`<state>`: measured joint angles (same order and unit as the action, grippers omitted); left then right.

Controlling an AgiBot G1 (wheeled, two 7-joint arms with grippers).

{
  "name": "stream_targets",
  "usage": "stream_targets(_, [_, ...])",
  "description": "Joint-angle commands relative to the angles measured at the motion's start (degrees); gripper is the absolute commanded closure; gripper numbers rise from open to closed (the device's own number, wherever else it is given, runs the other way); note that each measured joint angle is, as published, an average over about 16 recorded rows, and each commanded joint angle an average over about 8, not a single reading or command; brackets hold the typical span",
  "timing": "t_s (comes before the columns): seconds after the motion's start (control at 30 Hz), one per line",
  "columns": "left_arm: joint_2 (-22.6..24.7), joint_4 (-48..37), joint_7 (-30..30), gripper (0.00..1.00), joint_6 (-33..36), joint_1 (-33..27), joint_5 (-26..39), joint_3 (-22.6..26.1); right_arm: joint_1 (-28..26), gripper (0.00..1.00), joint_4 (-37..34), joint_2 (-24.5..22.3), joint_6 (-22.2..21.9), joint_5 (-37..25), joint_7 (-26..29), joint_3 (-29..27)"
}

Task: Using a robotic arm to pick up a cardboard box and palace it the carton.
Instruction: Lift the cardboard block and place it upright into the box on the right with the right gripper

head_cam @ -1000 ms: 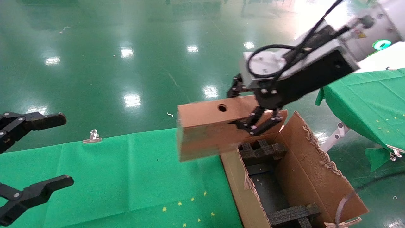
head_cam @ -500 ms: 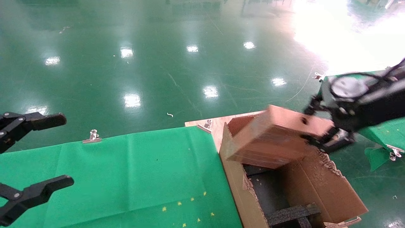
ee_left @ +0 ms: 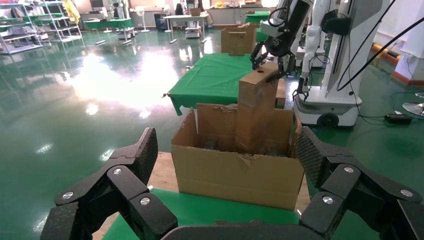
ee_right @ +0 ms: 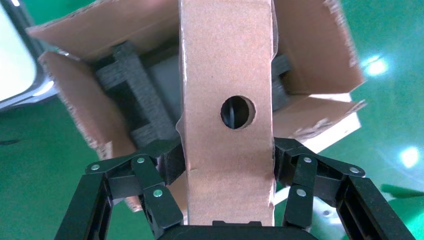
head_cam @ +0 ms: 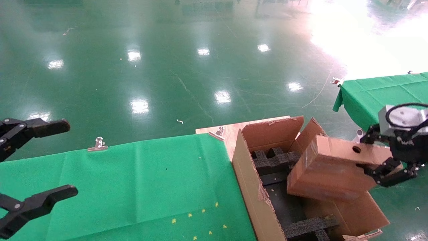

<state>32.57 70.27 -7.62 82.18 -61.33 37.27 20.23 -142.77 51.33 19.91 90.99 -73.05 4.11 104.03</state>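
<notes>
R gripper (head_cam: 389, 172) clamps cardboard box (head_cam: 329, 170) by its holed narrow end; fingers (ee_right: 155, 197) pinch both broad faces. Box has swung from above counter (head_cam: 133, 180), past carton's near wall, now tilted over carton (head_cam: 249, 187) at its right side, lower end below rim level. Judgement: transport done; lowering between foam dividers (head_cam: 274, 157) remains. L gripper (head_cam: 30, 170) parked over the counter, spread wide, holding nothing.

The cardboard box (head_cam: 329, 170) hid the carton's (head_cam: 249, 187) right flap; the picture's edge cut the carton's near end.
</notes>
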Motion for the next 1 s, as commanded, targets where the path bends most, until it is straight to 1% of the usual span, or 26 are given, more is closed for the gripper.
stream_targets(0.03, [0.0, 0.0, 0.0, 0.0, 0.0, 0.0, 0.0, 0.0, 0.0, 1.0, 0.0, -0.5, -0.1, 0.1, 0.1, 1.3])
stream_targets(0.2, [0.0, 0.0, 0.0, 0.0, 0.0, 0.0, 0.0, 0.0, 0.4, 1.0, 0.7, -0.2, -0.1, 1.1, -0.9, 3.3])
stream_targets(0.37, [0.0, 0.0, 0.0, 0.0, 0.0, 0.0, 0.0, 0.0, 0.7, 1.0, 1.0, 0.1, -0.4, 1.5, -1.1, 3.7])
stream_targets(0.43, [0.0, 0.0, 0.0, 0.0, 0.0, 0.0, 0.0, 0.0, 1.1, 1.0, 1.1, 0.1, -1.0, 1.6, -0.4, 3.8])
stream_targets(0.53, [0.0, 0.0, 0.0, 0.0, 0.0, 0.0, 0.0, 0.0, 2.2, 1.0, 1.8, 0.1, -3.2, 2.2, 2.3, 4.3])
stream_targets(0.63, [0.0, 0.0, 0.0, 0.0, 0.0, 0.0, 0.0, 0.0, 3.7, 1.0, 3.3, -0.2, -6.8, 2.5, 7.6, 4.8])
stream_targets(0.73, [0.0, 0.0, 0.0, 0.0, 0.0, 0.0, 0.0, 0.0, 5.1, 1.0, 6.0, -0.9, -11.4, 1.8, 14.6, 5.4])
stream_targets(0.9, [0.0, 0.0, 0.0, 0.0, 0.0, 0.0, 0.0, 0.0, 6.4, 1.0, 12.2, -2.1, -18.5, -2.6, 29.2, 7.0])
stream_targets(1.0, [0.0, 0.0, 0.0, 0.0, 0.0, 0.0, 0.0, 0.0, 6.7, 1.0, 15.7, -2.7, -21.3, -5.7, 37.4, 7.8])
